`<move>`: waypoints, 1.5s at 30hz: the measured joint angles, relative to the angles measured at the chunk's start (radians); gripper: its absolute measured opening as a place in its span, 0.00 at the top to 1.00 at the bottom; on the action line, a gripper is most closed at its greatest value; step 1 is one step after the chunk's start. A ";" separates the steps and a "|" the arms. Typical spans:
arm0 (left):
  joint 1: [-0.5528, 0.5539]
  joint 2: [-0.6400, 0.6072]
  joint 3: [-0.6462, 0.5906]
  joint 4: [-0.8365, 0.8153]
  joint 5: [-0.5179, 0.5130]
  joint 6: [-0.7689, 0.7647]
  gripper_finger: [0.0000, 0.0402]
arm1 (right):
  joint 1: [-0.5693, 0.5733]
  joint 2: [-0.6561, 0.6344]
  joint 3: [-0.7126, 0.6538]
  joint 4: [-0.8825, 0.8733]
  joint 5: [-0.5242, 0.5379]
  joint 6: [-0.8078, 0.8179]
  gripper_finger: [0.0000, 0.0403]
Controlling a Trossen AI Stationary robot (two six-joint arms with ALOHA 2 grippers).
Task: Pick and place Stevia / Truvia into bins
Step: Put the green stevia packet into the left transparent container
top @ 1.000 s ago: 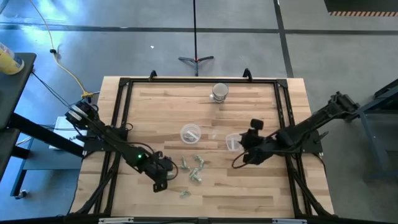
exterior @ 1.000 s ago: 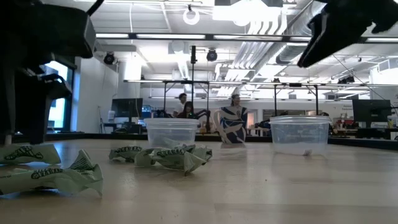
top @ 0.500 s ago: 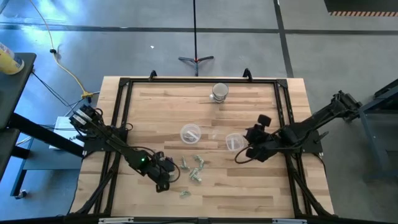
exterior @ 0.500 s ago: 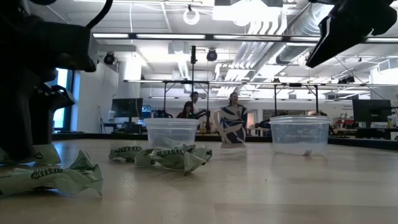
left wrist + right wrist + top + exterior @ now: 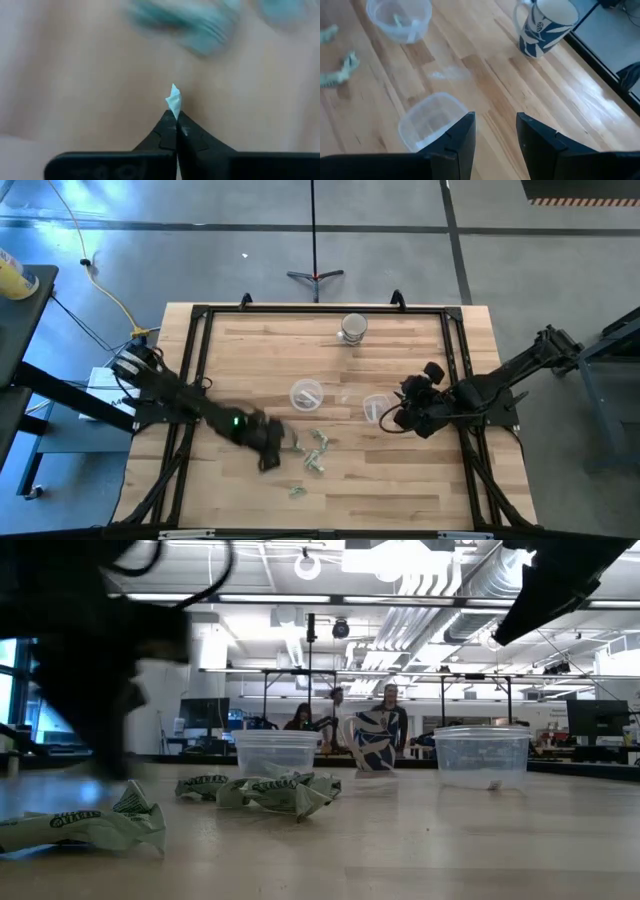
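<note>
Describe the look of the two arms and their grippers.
Both arms are dark and jointed. The left arm carries a small green light near its wrist. The left gripper has black fingers tapering to a point. The right gripper has broader black fingers; a dark cable loops beside it.

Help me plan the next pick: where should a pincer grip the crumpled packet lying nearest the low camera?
Probably take the packet by its flared end, which stands up off the table while the rest lies low. Come straight down from above, closing across its narrow width.
</note>
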 joint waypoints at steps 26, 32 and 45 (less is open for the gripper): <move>0.555 0.024 0.150 0.115 0.200 0.640 0.65 | -0.049 0.001 0.000 -0.025 0.076 0.011 0.67; 0.530 -0.047 0.152 0.052 0.251 0.505 0.40 | -0.072 0.001 0.000 -0.031 0.076 -0.046 0.67; 0.176 -0.030 0.150 -0.026 0.167 0.748 0.52 | -0.162 0.001 0.000 -0.035 -0.033 -0.276 0.67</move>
